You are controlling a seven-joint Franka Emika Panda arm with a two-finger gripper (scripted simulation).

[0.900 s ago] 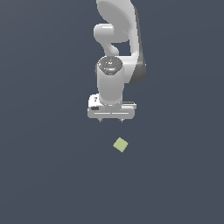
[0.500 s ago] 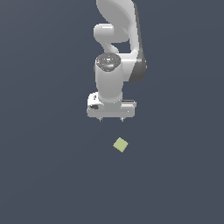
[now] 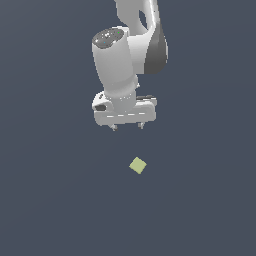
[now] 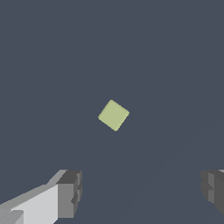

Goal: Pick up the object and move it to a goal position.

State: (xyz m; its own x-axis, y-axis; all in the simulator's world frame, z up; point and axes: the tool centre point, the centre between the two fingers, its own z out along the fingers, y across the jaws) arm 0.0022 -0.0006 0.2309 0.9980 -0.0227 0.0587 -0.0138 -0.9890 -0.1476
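Note:
The object, a small pale yellow-green cube (image 3: 138, 165), lies on the flat dark grey surface, turned so one corner points toward the camera. The white gripper (image 3: 127, 127) hangs above the surface, a short way from the cube and not touching it. In the wrist view the cube (image 4: 113, 115) shows ahead of the gripper (image 4: 142, 189), whose two grey fingertips stand wide apart with nothing between them. The gripper is open.
The white and grey arm (image 3: 131, 50) rises out of the exterior view behind the gripper. Plain dark grey ground (image 3: 50, 200) fills both views; no goal marker shows.
The arm has swung and tilted, its wrist housing now leaning to the exterior view's left. The gripper stays open above the surface. The cube has not moved.

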